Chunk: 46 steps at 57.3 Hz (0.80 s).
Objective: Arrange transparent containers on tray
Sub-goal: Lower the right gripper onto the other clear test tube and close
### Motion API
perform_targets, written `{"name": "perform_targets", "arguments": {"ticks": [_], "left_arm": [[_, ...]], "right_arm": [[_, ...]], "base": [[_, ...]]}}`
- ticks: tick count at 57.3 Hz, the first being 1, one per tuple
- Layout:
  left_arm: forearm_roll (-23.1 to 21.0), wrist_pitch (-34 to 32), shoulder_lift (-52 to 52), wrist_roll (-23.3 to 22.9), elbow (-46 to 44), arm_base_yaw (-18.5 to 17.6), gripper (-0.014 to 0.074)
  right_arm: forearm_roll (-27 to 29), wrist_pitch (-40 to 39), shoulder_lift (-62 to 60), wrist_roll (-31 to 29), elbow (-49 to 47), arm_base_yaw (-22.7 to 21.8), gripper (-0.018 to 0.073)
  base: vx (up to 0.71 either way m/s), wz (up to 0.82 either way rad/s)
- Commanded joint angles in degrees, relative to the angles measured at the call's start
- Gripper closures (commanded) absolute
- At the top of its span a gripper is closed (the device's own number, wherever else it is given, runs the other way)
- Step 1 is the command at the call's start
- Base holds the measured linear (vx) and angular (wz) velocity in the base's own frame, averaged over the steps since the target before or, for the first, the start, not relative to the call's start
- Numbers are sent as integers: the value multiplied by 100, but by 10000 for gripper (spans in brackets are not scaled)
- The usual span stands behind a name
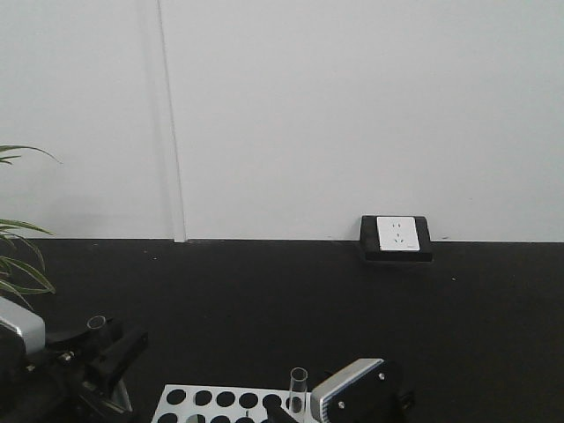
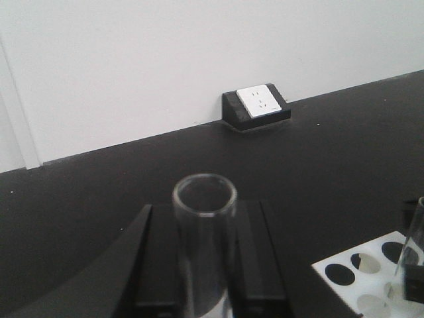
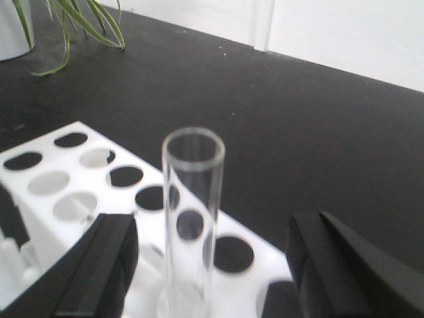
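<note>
the first tube (image 2: 205,252), clear glass with a plain open rim, is standing upright, pinched between the left gripper's (image 2: 205,222) dark fingers. the second tube (image 3: 191,218) is standing upright in the white rack (image 3: 59,199), untouched, with the right gripper's (image 3: 215,228) fingers spread wide on either side.

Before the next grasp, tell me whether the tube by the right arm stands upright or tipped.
Upright: the tube stands vertical, rim up, at the white rack, between the right fingers, untouched by them.
</note>
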Motion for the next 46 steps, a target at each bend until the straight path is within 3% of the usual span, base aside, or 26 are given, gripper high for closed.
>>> {"name": "perform_targets", "arguments": {"ticks": [1, 36, 46], "left_arm": [[-81, -458, -147, -7, -137, -23, 514], [-81, -431, -147, -7, -137, -23, 514], [-81, -431, -147, -7, -137, -23, 514]], "right_arm": [[-33, -538, 31, 44, -452, -9, 22], [290, -68, 263, 156, -636, -9, 24], [290, -67, 263, 270, -636, -9, 60]], "base": [[0, 0], [0, 0], [0, 0]]}}
